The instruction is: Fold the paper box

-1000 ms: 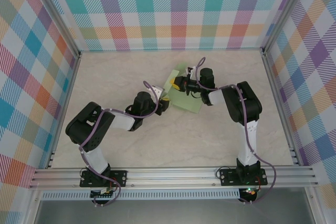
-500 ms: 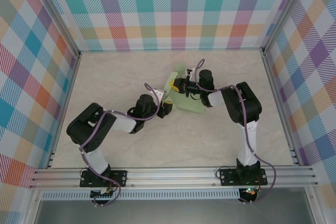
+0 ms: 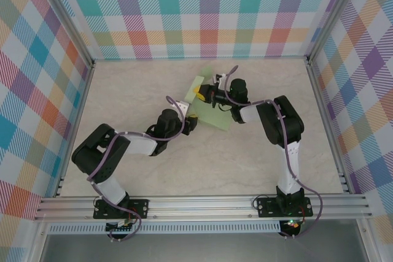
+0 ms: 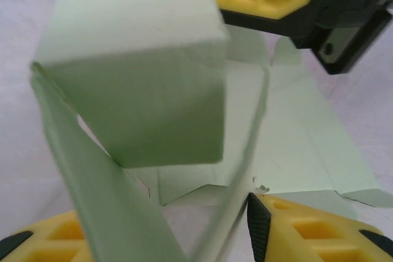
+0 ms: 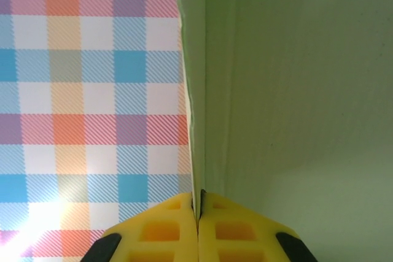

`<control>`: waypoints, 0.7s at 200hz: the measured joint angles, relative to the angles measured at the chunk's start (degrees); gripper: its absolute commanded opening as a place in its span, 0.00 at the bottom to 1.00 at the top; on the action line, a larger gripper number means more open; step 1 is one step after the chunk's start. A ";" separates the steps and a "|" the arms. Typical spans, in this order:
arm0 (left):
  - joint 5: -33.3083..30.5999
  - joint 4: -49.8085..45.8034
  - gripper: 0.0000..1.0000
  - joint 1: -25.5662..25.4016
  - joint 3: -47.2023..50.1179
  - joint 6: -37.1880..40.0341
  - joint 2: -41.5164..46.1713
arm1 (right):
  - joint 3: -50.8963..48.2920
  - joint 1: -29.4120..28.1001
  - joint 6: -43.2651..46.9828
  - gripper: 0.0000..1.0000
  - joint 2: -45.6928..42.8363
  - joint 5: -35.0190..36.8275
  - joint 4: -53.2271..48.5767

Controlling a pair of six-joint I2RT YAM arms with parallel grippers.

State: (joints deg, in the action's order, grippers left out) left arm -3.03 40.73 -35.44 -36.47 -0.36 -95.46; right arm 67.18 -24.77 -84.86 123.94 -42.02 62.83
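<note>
Paper box: one pale green card sheet, the paper box (image 3: 216,116), lying just toward 12 o'clock from the middle of the tabletop (image 3: 135,90), partly folded, with panels standing up off the flat part.
Right pincer: the right pincer (image 3: 198,92) is clamped tight on a thin raised edge of the card (image 5: 198,204), at the sheet's 10 o'clock side.
Left pincer: the left pincer (image 3: 192,116) is at the sheet's 7 o'clock corner, fingers half apart and straddling upright flaps (image 4: 227,213); no firm pinch shows.
Just changed: over the last second the right pincer has carried its panel toward 11 o'clock. The whole sheet has slid a little that way with it. The left pincer has dipped toward 5 o'clock and come back.
Meaning for the task: a side wall seems to be getting drawn upright while the other arm steadies the base. The folding looks about midway, with no closed box yet.
Count: one paper box, two arms, two pincers, one tabletop.
</note>
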 measured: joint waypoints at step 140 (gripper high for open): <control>-1.01 -1.44 0.38 4.83 -0.24 1.03 -4.96 | 3.74 -1.11 -0.13 0.04 7.82 2.32 3.10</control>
State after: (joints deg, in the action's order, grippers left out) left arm -4.03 39.29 -30.61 -36.71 0.67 -100.42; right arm 70.91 -25.89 -84.99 131.76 -39.70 65.93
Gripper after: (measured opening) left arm 0.433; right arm 0.049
